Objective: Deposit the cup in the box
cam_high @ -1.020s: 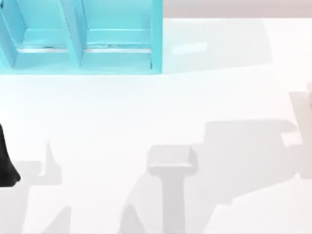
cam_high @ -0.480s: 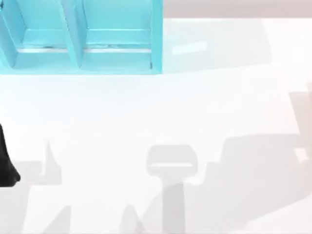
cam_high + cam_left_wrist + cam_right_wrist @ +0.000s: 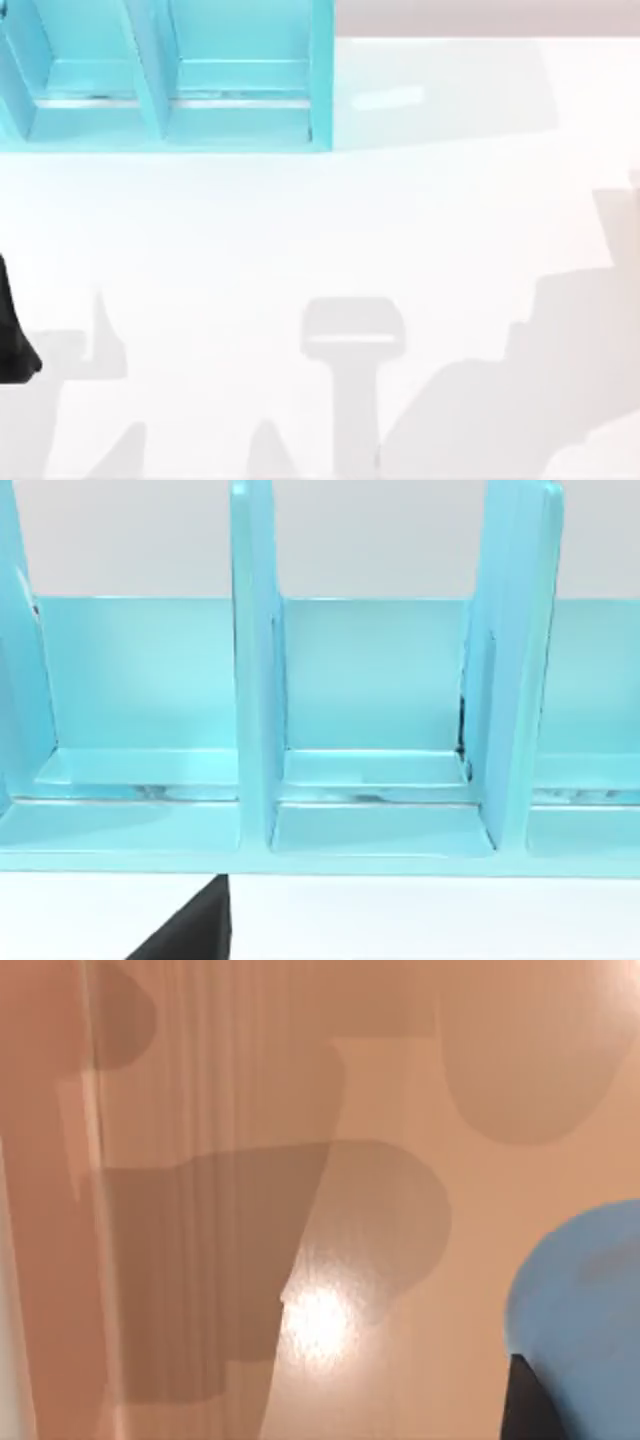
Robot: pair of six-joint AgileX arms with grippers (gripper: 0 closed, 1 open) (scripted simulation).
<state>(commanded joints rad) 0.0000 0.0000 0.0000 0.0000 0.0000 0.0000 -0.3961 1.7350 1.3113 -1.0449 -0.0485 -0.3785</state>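
The blue cup [image 3: 585, 1300] shows close up in the right wrist view, over a pale surface with soft shadows. A dark part of my right gripper [image 3: 530, 1405] overlaps the cup's lower edge; whether it grips the cup I cannot tell. The box [image 3: 240, 125] is a cyan case with upright dividers at the table's back left. In the left wrist view the box [image 3: 255, 730] faces the camera, its compartments bare. My left arm [image 3: 12, 340] is a black shape at the table's left edge, and a dark bit of my left gripper [image 3: 190, 935] sits just before the box.
The white table [image 3: 330, 220] stretches right of and in front of the box, crossed only by grey shadows. A broad shadow [image 3: 520, 400] lies over the front right part.
The broad shadow on the right half of the table has slid rightwards and toward the front edge. The left arm and the box have stayed put.
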